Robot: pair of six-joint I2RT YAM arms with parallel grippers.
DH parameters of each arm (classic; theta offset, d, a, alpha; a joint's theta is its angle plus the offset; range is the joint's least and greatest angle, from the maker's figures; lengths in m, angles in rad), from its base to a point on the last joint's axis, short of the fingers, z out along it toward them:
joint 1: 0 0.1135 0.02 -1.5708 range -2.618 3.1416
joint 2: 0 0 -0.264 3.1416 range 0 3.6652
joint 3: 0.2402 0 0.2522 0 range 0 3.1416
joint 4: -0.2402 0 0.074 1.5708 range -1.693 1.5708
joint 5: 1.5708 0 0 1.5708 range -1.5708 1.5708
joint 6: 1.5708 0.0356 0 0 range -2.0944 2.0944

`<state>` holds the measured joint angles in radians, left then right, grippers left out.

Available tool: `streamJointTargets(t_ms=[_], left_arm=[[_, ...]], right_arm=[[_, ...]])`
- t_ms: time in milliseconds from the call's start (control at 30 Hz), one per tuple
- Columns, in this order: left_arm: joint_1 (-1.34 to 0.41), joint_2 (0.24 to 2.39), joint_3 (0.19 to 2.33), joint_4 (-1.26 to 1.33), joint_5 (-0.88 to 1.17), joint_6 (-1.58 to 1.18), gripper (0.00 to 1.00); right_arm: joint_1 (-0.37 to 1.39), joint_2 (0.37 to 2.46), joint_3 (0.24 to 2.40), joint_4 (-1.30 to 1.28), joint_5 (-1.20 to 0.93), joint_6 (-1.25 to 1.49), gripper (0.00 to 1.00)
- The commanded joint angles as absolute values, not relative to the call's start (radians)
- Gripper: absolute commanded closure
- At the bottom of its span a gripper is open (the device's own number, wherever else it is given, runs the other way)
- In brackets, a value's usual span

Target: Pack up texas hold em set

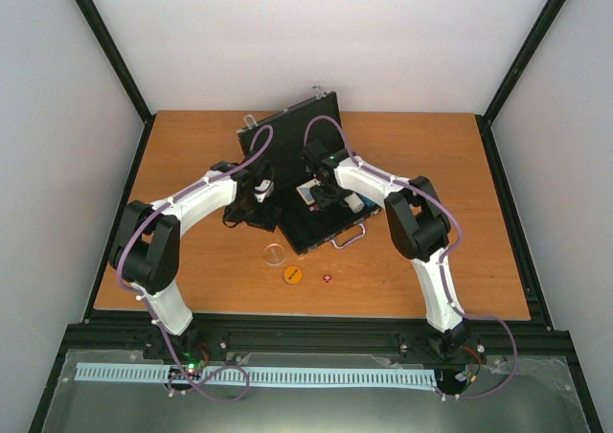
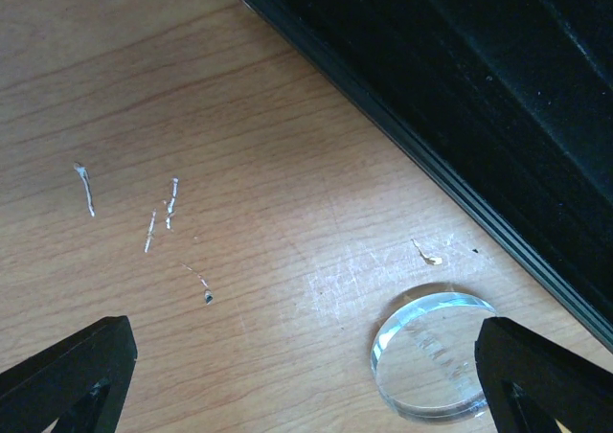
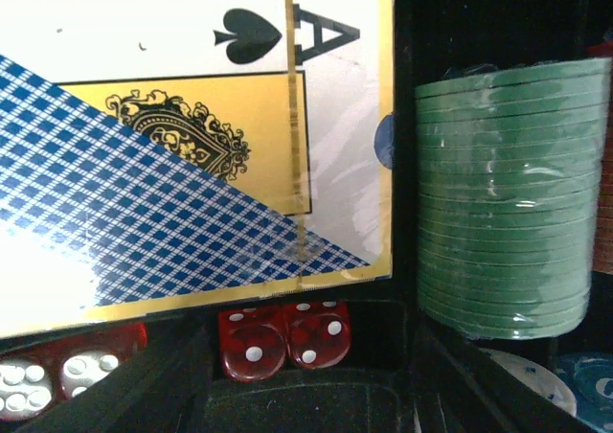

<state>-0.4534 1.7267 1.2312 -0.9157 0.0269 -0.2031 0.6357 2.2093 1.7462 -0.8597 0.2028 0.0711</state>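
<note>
The black briefcase [image 1: 308, 224] lies open at mid table with its lid [image 1: 292, 131] raised behind. My right gripper [image 1: 330, 201] hangs low inside it, open and empty [image 3: 316, 399]. Its dark fingers flank two red dice [image 3: 285, 335] in a small pocket. The blue-white card box [image 3: 192, 136] lies just beyond the dice and a green chip stack [image 3: 503, 193] is on the right. My left gripper [image 1: 257, 201] is open over the table [image 2: 305, 385]. The clear disc [image 2: 431, 366] lies by its right finger [image 2: 541, 376]. The clear disc [image 1: 275, 254], orange disc [image 1: 293, 275] and one red die [image 1: 328, 278] lie in front of the case.
The case's black edge [image 2: 460, 98] runs diagonally just beyond my left gripper. More red dice [image 3: 67, 366] sit at the lower left of the right wrist view, with white [image 3: 532, 376] and blue chips [image 3: 586, 385] at the lower right. The silver handle [image 1: 348, 234] sticks out of the case front.
</note>
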Motion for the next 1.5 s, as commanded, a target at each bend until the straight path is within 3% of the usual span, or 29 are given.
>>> streamJointTargets(t_ms=[0,433,900,1467], left_arm=[[-0.449,1.736,1.247,-0.912,0.025,-0.201,0.0],[-0.449,1.736,1.253,-0.918,0.024,-0.2,0.0],[-0.449,1.743,1.272,-0.92,0.031,-0.202,0.0],[-0.449,1.718,1.245,-0.913,0.027,-0.207,0.0]], right_arm=[[0.64,2.174,1.772,-0.87,0.202,0.071,0.42],[0.642,2.066,1.845,-0.981,0.086,0.087,0.42],[0.781,1.784,1.44,-1.07,-0.119,0.051,0.42],[0.88,1.862,1.282,-0.952,-0.17,0.084,0.44]])
